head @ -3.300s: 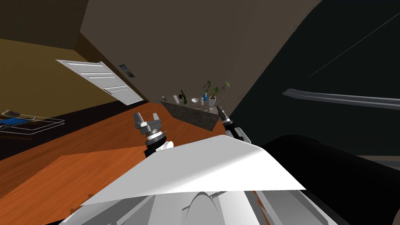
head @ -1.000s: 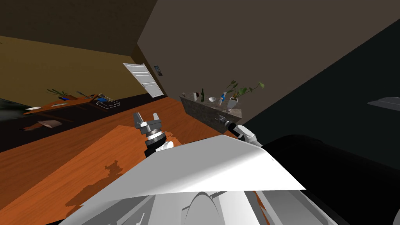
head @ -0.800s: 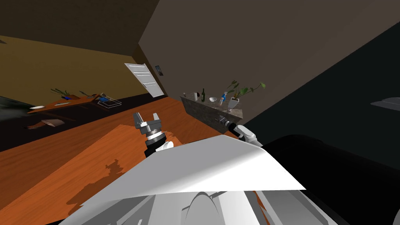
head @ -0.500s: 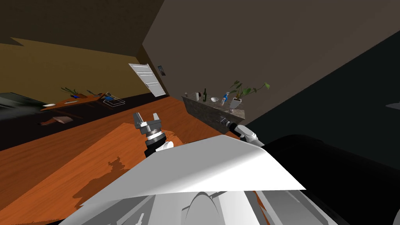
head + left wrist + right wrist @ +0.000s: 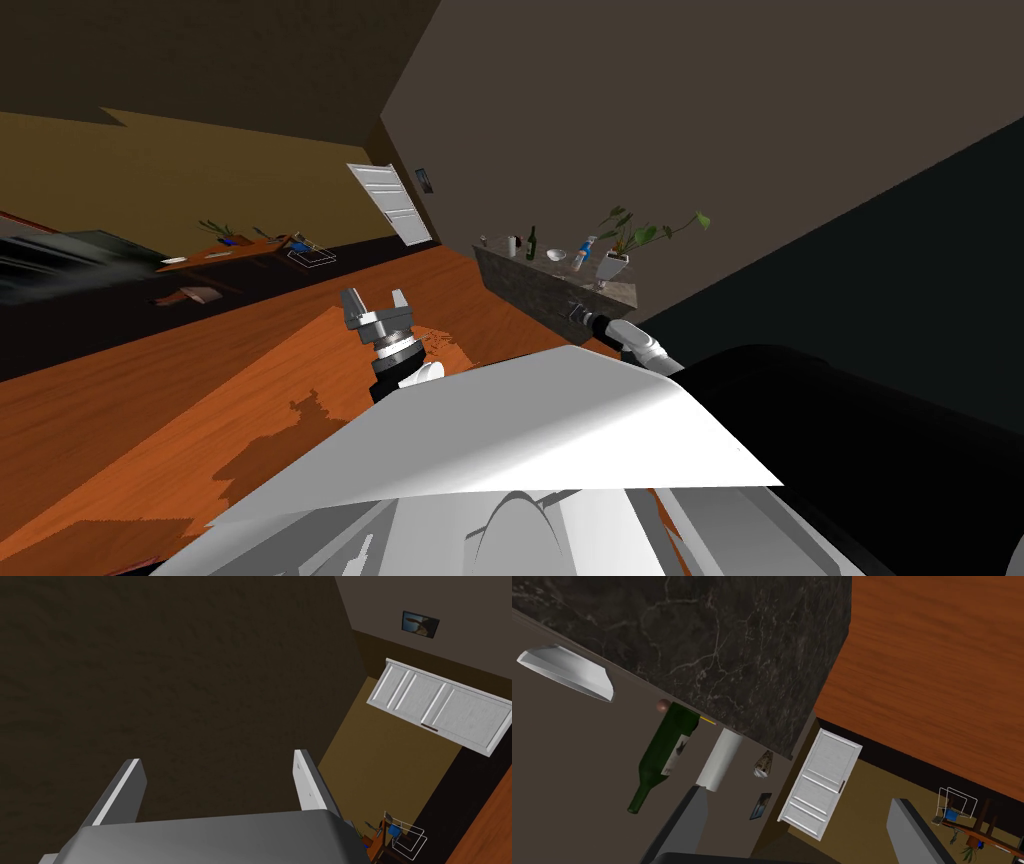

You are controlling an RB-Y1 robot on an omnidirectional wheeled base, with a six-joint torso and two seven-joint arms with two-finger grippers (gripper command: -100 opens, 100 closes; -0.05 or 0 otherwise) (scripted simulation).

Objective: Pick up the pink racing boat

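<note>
Swinging my base has slid the room rightward; my left pincer (image 5: 374,298) and right pincer (image 5: 797,796) both hang spread and empty. Just past the right one stands the stone counter (image 5: 545,292). Farther off a wooden counter (image 5: 225,252) with a wire basket (image 5: 312,257) has come into sight. Whether the pink racing boat lies there I cannot tell, so I judge I must get closer.
</note>
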